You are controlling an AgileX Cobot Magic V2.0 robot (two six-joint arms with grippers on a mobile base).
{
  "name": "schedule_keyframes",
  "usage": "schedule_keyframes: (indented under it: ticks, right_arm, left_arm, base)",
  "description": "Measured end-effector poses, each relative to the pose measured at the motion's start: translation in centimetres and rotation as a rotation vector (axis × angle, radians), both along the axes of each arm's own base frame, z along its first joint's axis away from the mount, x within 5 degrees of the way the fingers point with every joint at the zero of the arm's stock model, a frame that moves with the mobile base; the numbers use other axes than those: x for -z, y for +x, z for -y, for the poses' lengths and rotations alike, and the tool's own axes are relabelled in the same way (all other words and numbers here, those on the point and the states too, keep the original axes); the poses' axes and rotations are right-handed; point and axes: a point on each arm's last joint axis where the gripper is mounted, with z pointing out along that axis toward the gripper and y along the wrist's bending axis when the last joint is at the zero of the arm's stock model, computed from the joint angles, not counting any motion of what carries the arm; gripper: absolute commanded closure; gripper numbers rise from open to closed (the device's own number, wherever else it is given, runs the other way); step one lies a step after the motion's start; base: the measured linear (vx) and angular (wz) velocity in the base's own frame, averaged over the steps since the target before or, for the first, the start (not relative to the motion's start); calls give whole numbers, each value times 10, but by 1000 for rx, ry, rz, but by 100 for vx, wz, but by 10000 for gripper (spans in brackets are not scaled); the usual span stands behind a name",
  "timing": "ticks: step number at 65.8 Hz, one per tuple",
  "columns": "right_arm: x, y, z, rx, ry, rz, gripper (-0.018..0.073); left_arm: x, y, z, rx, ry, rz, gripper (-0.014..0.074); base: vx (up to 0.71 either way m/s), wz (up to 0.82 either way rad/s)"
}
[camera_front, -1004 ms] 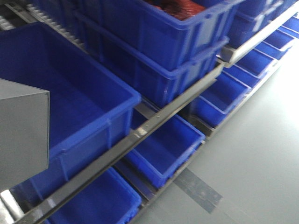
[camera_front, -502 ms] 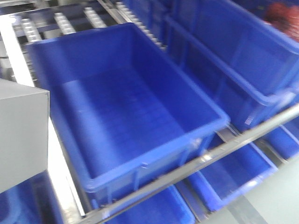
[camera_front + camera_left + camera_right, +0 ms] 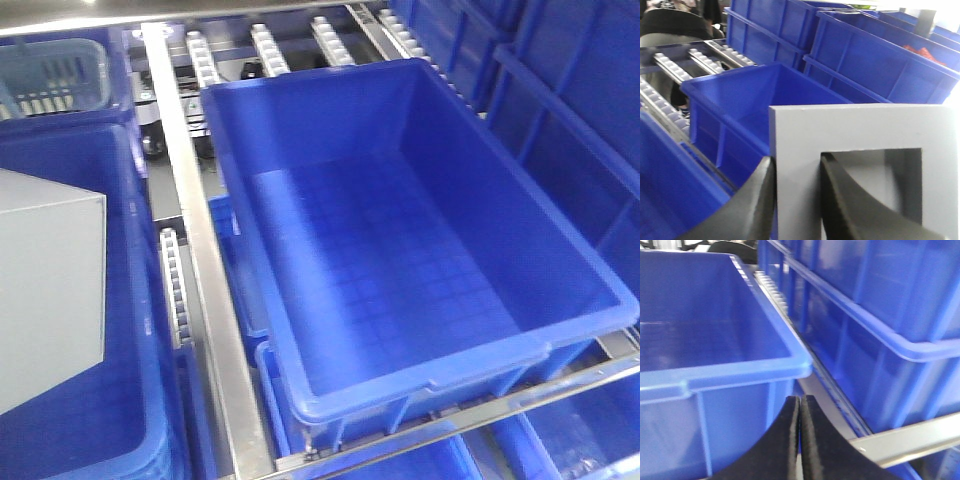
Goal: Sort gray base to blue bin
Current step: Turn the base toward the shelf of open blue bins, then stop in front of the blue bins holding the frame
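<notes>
left gripper [image 3: 796, 199], clamped on the gray base [image 3: 860, 125], should clear the blue bin [image 3: 715, 112] rim at ten o'clock before releasing.

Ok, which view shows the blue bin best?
Exterior front-facing: whole blue bin, rim and grid floor, in frame. Left wrist shows one corner behind the gray base; right wrist only a rim and wall.
</notes>
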Motion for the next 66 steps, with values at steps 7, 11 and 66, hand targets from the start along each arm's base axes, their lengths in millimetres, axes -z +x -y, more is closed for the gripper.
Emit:
schedule_keyframes:
  ticks: [7, 11, 66]
  right_arm:
    - [0, 0, 0, 0, 0, 0, 568]
    - [0, 0, 0, 0, 0, 0, 568]
    - [0, 0, 0, 0, 0, 0, 568]
  left_arm:
    - [0, 0, 0, 0, 0, 0, 471]
    - [0, 0, 0, 0, 0, 0, 471]
    - [0, 0, 0, 0, 0, 0, 471]
  base:
    - [1, 24]
    - [1, 24]
    - [0, 13]
